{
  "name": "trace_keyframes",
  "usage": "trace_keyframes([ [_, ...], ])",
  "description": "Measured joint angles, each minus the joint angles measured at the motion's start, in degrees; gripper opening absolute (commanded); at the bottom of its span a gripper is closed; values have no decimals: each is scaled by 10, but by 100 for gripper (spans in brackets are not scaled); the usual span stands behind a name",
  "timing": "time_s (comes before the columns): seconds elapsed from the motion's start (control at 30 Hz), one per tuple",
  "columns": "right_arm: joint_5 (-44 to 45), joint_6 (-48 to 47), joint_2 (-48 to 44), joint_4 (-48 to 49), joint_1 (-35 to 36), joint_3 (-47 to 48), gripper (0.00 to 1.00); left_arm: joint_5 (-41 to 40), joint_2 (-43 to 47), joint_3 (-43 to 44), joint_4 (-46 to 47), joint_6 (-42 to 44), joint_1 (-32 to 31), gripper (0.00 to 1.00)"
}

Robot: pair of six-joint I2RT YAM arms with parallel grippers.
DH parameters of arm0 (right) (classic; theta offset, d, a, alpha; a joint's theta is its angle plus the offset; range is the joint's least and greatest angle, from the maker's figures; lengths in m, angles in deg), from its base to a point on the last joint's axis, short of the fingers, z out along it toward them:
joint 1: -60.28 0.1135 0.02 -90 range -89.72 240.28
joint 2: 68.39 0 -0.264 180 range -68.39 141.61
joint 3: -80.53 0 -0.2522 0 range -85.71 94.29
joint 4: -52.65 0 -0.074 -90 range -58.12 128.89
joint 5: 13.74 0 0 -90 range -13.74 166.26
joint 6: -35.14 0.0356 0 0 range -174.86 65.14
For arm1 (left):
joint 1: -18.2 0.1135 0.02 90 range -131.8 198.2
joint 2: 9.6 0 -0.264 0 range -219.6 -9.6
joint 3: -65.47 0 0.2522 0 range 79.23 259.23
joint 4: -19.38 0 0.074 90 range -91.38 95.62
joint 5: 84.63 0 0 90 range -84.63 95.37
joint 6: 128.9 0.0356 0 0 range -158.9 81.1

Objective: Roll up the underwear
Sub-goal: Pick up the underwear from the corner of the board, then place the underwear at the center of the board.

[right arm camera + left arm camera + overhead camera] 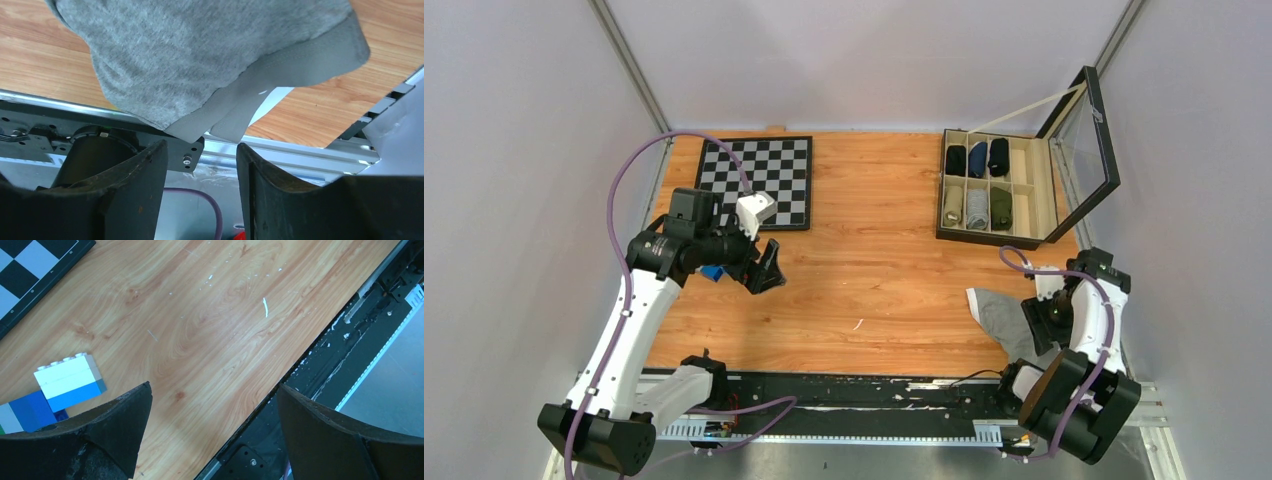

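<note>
The gray underwear (pixel 1002 318) is lying crumpled at the lower right of the overhead frame, on the grained wooden table (pixel 874 260). The right wrist view is showing what the overhead hides. The soft knit's smoother waistband (pixel 300 65) is drooping past the table edge, just above the right gripper (pixel 200 195), whose black jaws are standing parted and pinching nothing. The left gripper (pixel 215 440) is hanging wide open over bare wood, near glossy white-and-blue bricks (pixel 70 382).

Bright, even, diffuse light from above; only faint, soft shadows beneath my arms on the worktop (pixel 874 290). Overhead view sharp throughout. Wrist views: my left gripper (pixel 214 395) and right gripper (pixel 201 146), at 6 o'clock, read dark; underwear (pixel 200 55) weave crisp.
</note>
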Motion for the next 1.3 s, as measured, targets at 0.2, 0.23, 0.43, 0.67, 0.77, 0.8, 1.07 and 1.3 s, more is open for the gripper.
trace_keyframes([
  [0.2,10,-47,15,73,0,-69,48,-3,5,-7,0,10,0,100],
  [0.23,14,-56,23,91,0,-83,40,-1,6,-7,-1,14,0,100],
  [0.43,26,-79,61,125,0,-100,0,15,10,-7,-2,26,0,100],
  [0.67,-40,-82,-42,49,16,40,0,29,12,-7,22,14,0,100],
  [0.77,-84,-81,-77,-2,59,143,0,40,10,-1,40,6,0,97],
  [0.8,-107,-76,-82,-35,93,192,0,49,4,9,49,3,0,96],
  [1.07,-189,0,-44,-142,240,267,0,58,-21,53,67,7,0,93],
  [1.3,-313,41,48,-189,323,296,0,43,-25,80,56,33,0,91],
])
